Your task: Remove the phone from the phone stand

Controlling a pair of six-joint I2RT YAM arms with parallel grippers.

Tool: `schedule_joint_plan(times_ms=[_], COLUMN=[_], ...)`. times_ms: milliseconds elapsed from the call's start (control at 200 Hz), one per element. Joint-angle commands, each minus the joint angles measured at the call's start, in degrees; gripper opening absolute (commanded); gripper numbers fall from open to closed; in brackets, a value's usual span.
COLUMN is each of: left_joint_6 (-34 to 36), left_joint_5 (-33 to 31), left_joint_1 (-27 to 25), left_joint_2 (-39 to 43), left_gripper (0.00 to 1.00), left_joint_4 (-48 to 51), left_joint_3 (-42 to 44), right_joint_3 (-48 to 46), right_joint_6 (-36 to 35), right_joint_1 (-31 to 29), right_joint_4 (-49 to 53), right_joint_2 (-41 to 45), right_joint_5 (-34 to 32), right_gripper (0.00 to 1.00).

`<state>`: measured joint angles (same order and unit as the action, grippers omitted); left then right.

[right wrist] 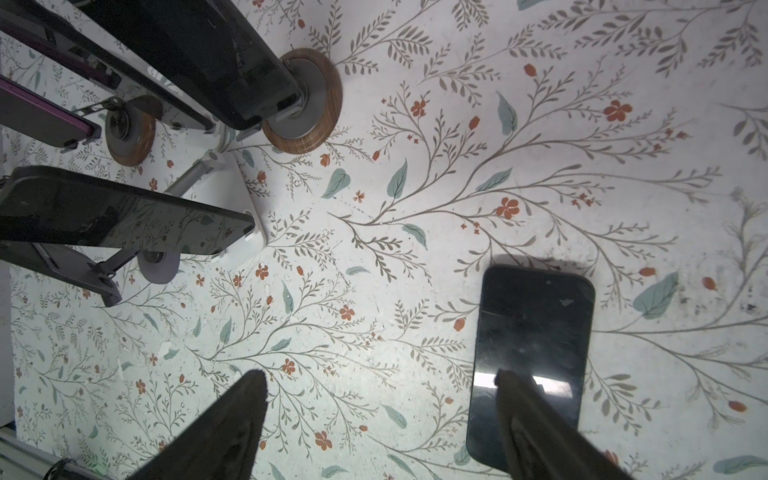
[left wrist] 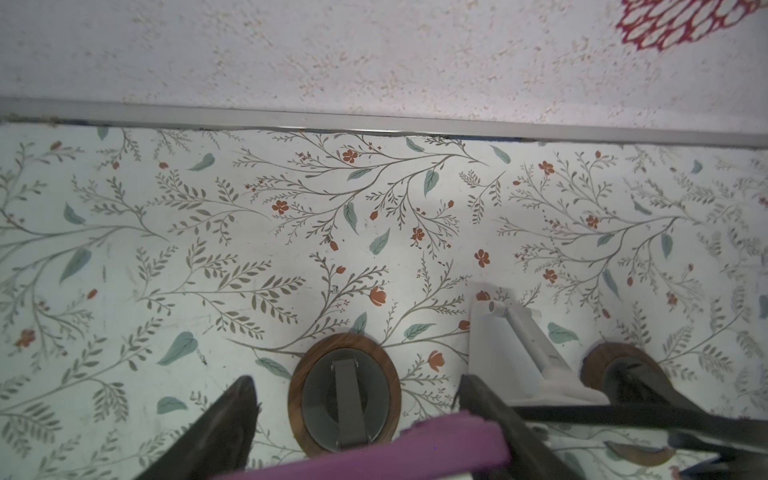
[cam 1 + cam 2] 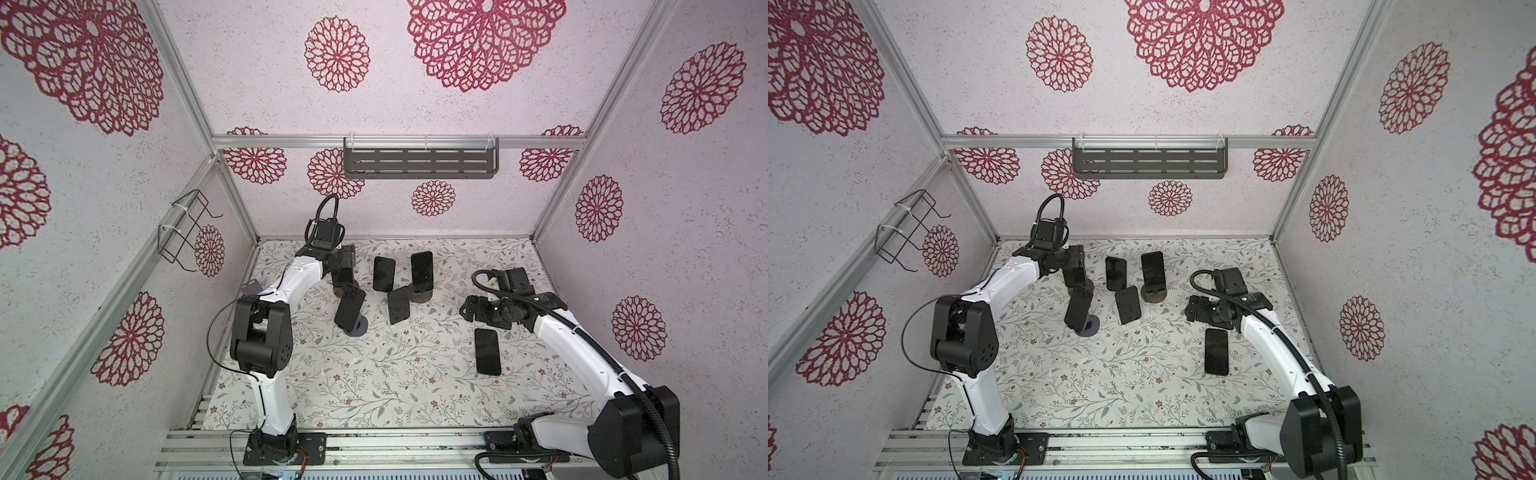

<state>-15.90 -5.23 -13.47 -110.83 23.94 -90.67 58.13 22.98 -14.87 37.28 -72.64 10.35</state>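
At the back left, a phone (image 3: 341, 277) stands over its wood-rimmed phone stand (image 2: 297, 395). My left gripper (image 3: 343, 266) reaches down onto it from above. In the left wrist view the phone's purple top edge (image 2: 374, 453) spans the gap between the two fingers of my left gripper (image 2: 356, 380), but the fingers do not press on its sides yet. My right gripper (image 1: 378, 376) hangs open over the mat at the right (image 3: 467, 309), holding nothing. One of its fingers overlaps a black phone (image 1: 536, 332) that lies flat on the mat.
Other phones rest on stands close by: one on a grey round-foot stand (image 3: 350, 306), two on white stands (image 3: 383, 273) (image 3: 399, 304), and one on a wooden base (image 3: 422, 272). The flat phone (image 3: 487, 351) lies at the right. The back wall is close behind the left gripper.
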Motion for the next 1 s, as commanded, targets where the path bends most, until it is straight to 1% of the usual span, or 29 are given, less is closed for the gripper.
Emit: schedule_joint_plan(times_ms=[0,80,145,335,415,515,580,616,721,786,886,936,991], left_joint_6=[0.44,0.91,1.29,1.57,1.66,1.65,1.75,1.67,0.12,-1.12,-2.38,-3.14,-4.43], left_joint_5=[-0.49,0.11,0.52,0.59,1.07,3.8,7.05,9.16,21.28,26.53,30.25,32.75,34.8], left_joint_1=[-0.24,-0.23,-0.22,-0.24,-0.23,-0.11,-0.12,-0.13,-0.52,-2.14,-5.24,-6.35,-7.26], left_joint_2=[-0.09,-0.09,-0.09,0.51,0.96,1.05,1.14,1.22,1.26,1.91,2.99,3.36,3.82], left_gripper=[0.7,0.64,0.61,0.6,0.6,0.58,0.57,0.54,0.48,0.44,0.42,0.42,0.42], left_joint_4=[1.07,2.91,4.85,10.8,14.66,22.56,27.47,29.67,34.43,35.29,35.23,34.61,33.63], left_joint_3=[-2.32,-4.08,-5.89,-11.92,-15.46,-22.92,-27.87,-30.33,-35.56,-35.8,-34.29,-33.0,-31.33], right_joint_3=[-0.22,-0.21,-0.13,1.18,2.25,6.16,9.96,11.98,16.66,20.29,25.89,27.12,28.05], right_joint_6=[-0.92,-0.96,-1.12,-1.6,-2.75,-4.05,-4.92,-5.24,-5.51,-5.31,-6.5,-7.06,-6.91], right_joint_1=[0.11,0.13,0.11,0.04,0.0,-0.29,-1.14,-1.88,-6.12,-10.6,-17.45,-19.45,-20.63], right_joint_4=[-0.67,-0.67,-0.63,0.16,0.12,1.23,1.96,1.94,-0.8,-2.3,-5.54,-8.59,-10.83], right_joint_2=[2.07,2.64,3.04,3.62,4.4,4.75,4.41,3.96,1.98,-0.69,-5.31,-7.07,-8.8], right_joint_5=[-0.15,0.01,0.36,1.06,3.01,9.05,11.72,12.59,14.65,14.59,12.88,12.47,10.59], right_gripper=[0.89,0.89,0.89,0.88,0.88,0.87,0.86,0.85,0.83,0.82,0.82,0.82,0.8])
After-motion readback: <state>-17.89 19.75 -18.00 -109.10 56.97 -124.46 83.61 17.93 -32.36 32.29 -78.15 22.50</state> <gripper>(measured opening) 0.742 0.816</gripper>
